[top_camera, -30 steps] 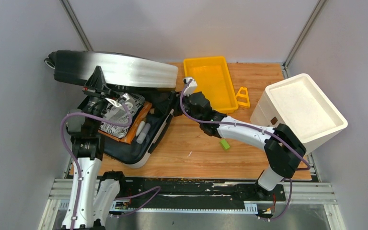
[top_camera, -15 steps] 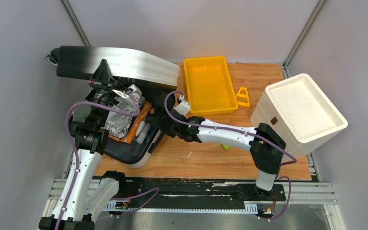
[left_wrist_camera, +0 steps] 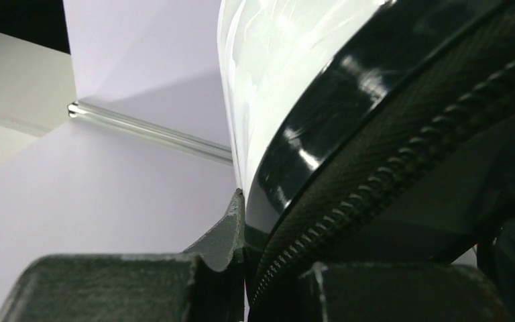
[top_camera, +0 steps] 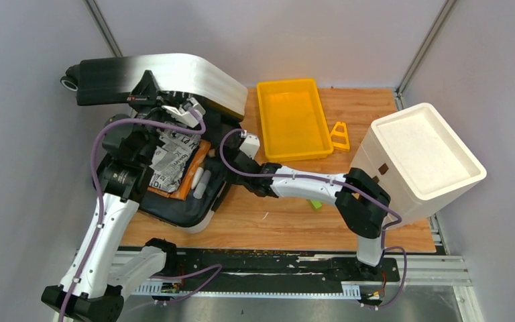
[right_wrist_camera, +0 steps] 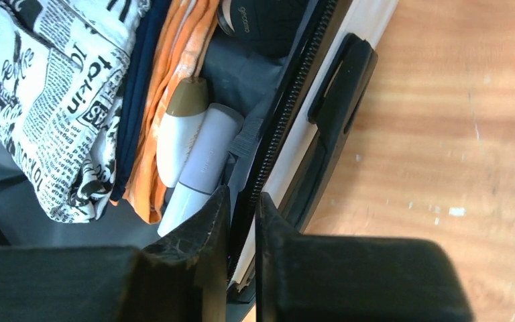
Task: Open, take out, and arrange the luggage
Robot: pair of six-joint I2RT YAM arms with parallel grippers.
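White-to-black luggage [top_camera: 174, 74], apparently newsprint-patterned cloth [right_wrist_camera: 47, 100]

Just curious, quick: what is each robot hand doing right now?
Left hand: closed on the lid edge of the white-to-black hard-shell suitcase.
Right hand: closed on that suitcase's lower zipper rim.

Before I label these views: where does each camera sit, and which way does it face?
Top external: overhead behind the robot, facing down on the wooden table; left arm, right arm show.
Left wrist: faces up the black-and-white hard-shell suitcase lid; left gripper below.
Right wrist: faces down its zipper rim; right gripper below.
Shared: all show the suitcase.
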